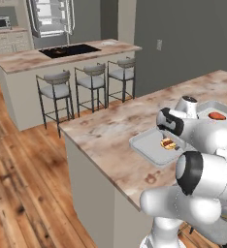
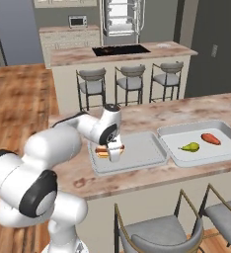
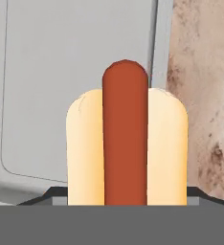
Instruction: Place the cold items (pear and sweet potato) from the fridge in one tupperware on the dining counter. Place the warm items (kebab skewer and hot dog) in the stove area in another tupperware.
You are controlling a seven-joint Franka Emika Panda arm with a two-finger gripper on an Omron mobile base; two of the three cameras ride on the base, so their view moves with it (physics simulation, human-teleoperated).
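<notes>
Item: gripper (image 2: 114, 154), closed across a hot dog (image 3: 127, 143) low over the near tupperware (image 2: 137, 160) on the bench (image 2: 152, 180).
Handling: judged best to lower until the bun rests flat, then part the fingers.
Beyond, to its side: second tupperware (image 2: 167, 136) with pear (image 2: 189, 147) and sweet potato (image 2: 211, 139).
Obscured: fingertips behind the bun; kebab skewer not made out.
</notes>
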